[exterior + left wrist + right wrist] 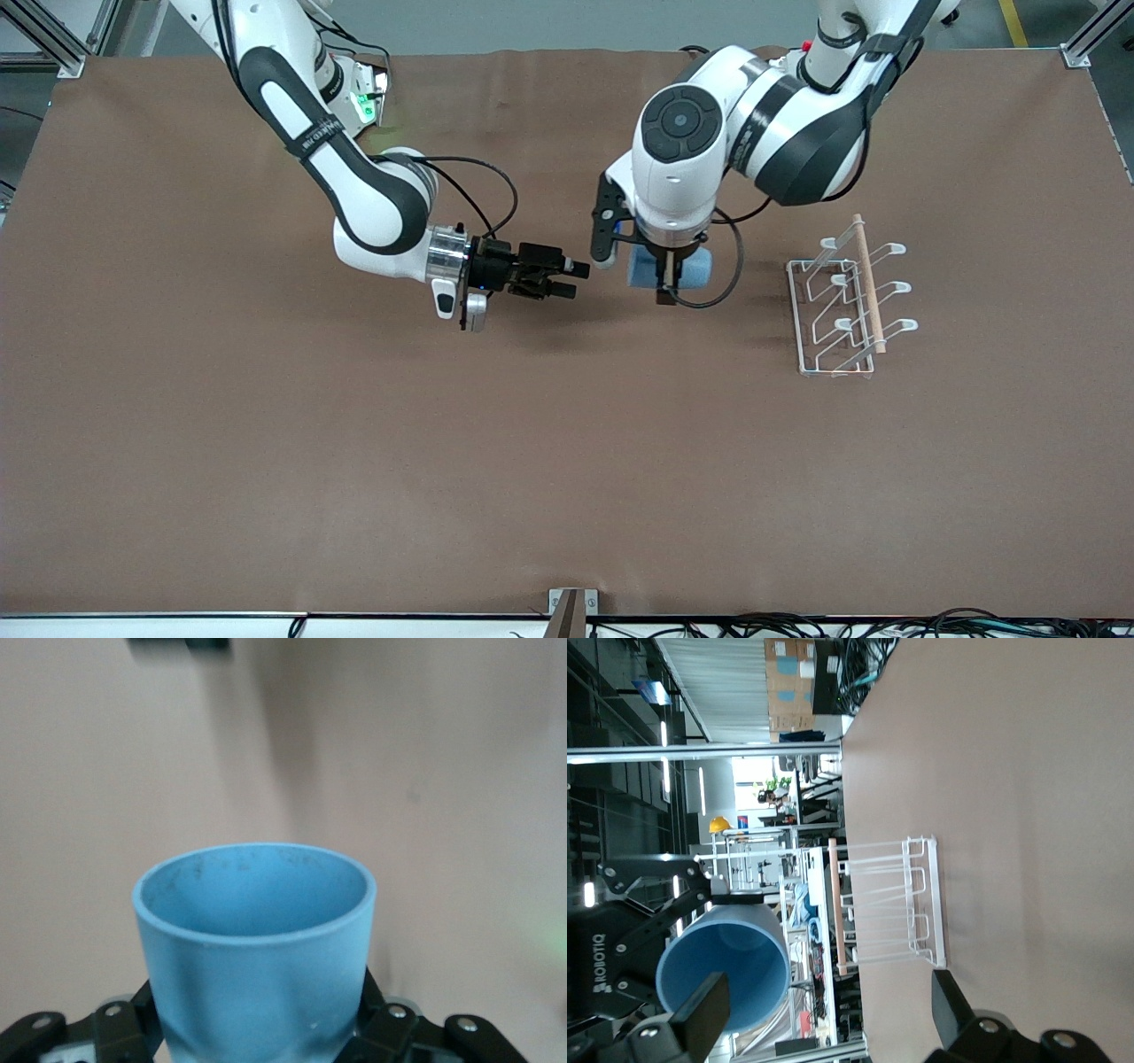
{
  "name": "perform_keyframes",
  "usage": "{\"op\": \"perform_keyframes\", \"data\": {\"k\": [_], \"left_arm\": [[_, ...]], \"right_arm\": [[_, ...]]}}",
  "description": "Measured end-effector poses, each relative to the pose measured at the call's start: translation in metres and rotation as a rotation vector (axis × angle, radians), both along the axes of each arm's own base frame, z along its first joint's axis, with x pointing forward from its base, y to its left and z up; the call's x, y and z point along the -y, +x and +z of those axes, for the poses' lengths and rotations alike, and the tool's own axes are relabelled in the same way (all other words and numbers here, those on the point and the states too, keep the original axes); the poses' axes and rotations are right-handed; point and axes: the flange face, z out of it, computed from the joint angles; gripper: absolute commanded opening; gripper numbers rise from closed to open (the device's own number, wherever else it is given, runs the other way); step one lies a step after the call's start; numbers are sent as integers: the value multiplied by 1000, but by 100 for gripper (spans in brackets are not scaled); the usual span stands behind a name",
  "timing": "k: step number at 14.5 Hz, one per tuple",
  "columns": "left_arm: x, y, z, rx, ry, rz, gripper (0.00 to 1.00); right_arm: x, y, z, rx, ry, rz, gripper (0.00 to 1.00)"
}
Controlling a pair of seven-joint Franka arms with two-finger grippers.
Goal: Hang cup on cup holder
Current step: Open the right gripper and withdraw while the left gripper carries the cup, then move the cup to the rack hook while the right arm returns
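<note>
The light blue cup (640, 267) hangs over the middle of the table with my left gripper (669, 285) shut on it from above. In the left wrist view the cup (257, 948) fills the space between the black fingers (390, 1028), its open mouth facing up the picture and partly toward the camera. My right gripper (576, 277) lies level beside the cup, open, with nothing between its fingers. In the right wrist view the cup (726, 974) sits just off one fingertip (700, 1014). The white wire cup holder (846, 306) with its wooden rod stands on the table toward the left arm's end; it also shows as the cup holder (917, 904).
A brown cover lies over the whole table (354, 461). Metal frame posts (1076, 53) stand at the corners by the robot bases. A small bracket (571, 611) and cables run along the edge nearest the front camera.
</note>
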Motion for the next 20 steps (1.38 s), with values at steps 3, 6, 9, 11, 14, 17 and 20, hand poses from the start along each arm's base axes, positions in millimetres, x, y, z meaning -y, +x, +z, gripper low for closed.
{"op": "perform_keyframes", "data": {"k": [3, 6, 9, 11, 14, 17, 20], "left_arm": [[-31, 6, 25, 2, 37, -9, 27], [-60, 8, 41, 23, 136, 14, 0], [-91, 17, 52, 65, 277, 12, 0], [-106, 18, 46, 77, 399, 5, 0], [-120, 17, 28, 80, 553, -14, 0], [-129, 17, -2, 88, 678, -47, 0], [-136, 17, -44, 115, 796, -33, 0]], "right_arm": [[42, 24, 9, 99, -96, 26, 100], [95, 52, 10, 190, -192, 83, 100], [154, 77, 6, 258, -299, 168, 100], [188, 90, 7, 274, -400, 241, 100], [231, 112, 31, 247, -602, 347, 100], [258, 125, 66, 224, -825, 358, 100], [301, 129, 91, 187, -1021, 304, 100]]}}
